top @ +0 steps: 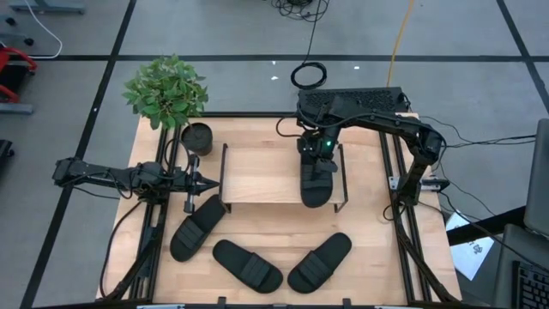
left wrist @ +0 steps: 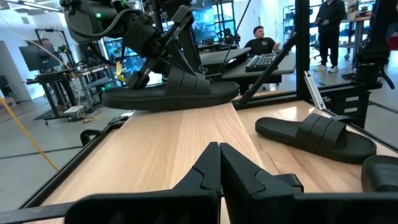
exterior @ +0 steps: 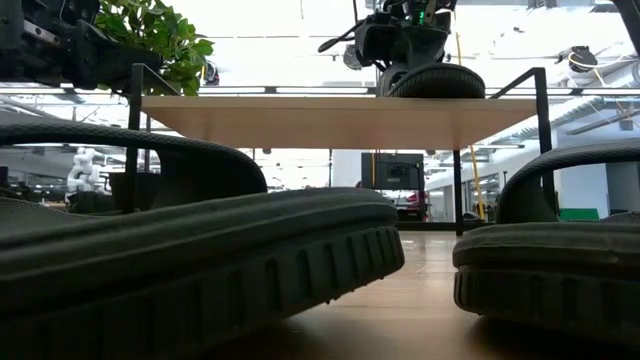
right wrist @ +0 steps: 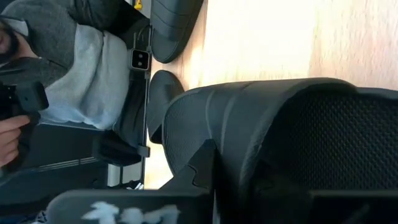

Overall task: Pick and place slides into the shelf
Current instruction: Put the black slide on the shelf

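Note:
A black slide [top: 316,187] lies sole-down on the right part of the shelf's [top: 262,176] light top board, one end at the board's near edge. My right gripper [top: 316,157] reaches down over its far half, shut on it; the slide's strap [right wrist: 249,118] fills the right wrist view. Three more slides lie on the table in front of the shelf: [top: 197,227], [top: 247,264], [top: 319,262]. My left gripper [top: 208,182] is shut on nothing and points level at the shelf's left frame, and its own view shows its fingers [left wrist: 219,155] closed. My right gripper has the slide at its strap, near the strap's edge [right wrist: 214,134]. One finger [right wrist: 202,168] lies on the strap's outer face; the strap hides the other. The fingers slant down from the table's far side. The slide's sole [left wrist: 174,99] rests flat on the shelf top.
A potted plant [top: 167,90] stands at the table's far left corner, its dark pot [top: 197,137] just behind my left gripper. Thin black frames [top: 225,172] bound the shelf's sides. A person in a grey sleeve [right wrist: 81,74] sits at the table's near side. Bare board remains on the shelf's left half.

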